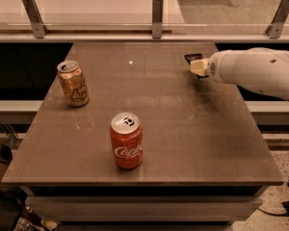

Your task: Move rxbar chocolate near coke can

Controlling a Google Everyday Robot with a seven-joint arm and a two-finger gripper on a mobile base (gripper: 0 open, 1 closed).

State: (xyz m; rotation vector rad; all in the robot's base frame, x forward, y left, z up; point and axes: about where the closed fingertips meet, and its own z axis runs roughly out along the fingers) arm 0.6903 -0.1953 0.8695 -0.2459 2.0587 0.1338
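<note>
Grey-brown and glossy, one rectangular table [192, 143] carries two cans. Coke can [126, 141]: one, a red-orange cylinder with white script and a silver top, standing near the front edge, left of centre. Tan-gold can [73, 83]: one, the same shape, with dark script, standing near the left edge. Rxbar chocolate [192, 57]: one, a small flat black rectangle, only partly visible at the far right, well apart from both cans and right at the tip of the gripper [198, 67]. One smooth, rounded white arm [255, 73] reaches in from the right, and its cream-coloured gripper is right by the bar. How far it is open, and whether it holds the bar, cannot be told. Behind the table, three metal posts [157, 13] stand along a pale ledge.
</note>
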